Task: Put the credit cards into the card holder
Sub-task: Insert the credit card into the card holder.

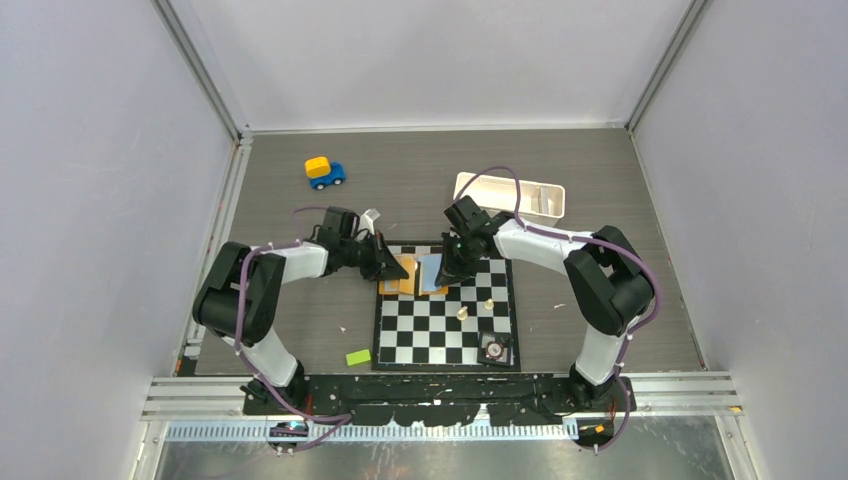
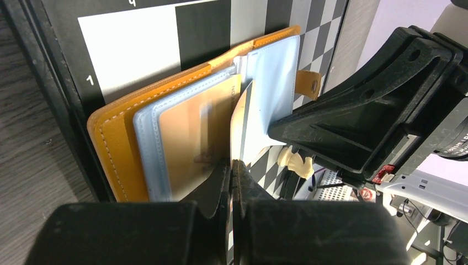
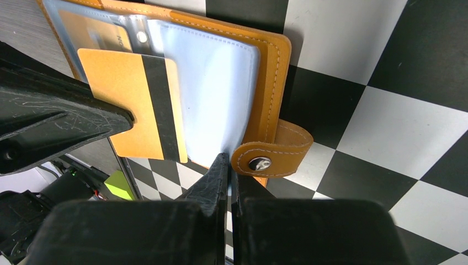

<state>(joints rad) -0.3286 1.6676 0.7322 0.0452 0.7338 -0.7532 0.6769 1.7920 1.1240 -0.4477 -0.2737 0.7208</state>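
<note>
- Top external view: the card holder lies open on the far-left corner of the chessboard, with both arms bent in over it.
- Left wrist view: the left gripper is clamped on a credit card, holding it nearly on edge over the holder's fold. Another card already sits in the sleeve nearer the chessboard's left edge.
- Right wrist view: the right gripper has its jaws together at the edge of the clear sleeve, just beside the snap tab. I cannot tell whether they pinch the sleeve or only press it.
- The step in hand looks to be feeding the held card into the free sleeve. The next move calls for finding the sleeve's mouth with the card's leading edge, then sliding it in flat while the holder is kept from shifting.
- The right wrist view shows the card's face and dark stripe broadside, whereas the left wrist view sees it almost edge-on. Only the top view shows the white tray beyond the chessboard's far-right corner.
</note>
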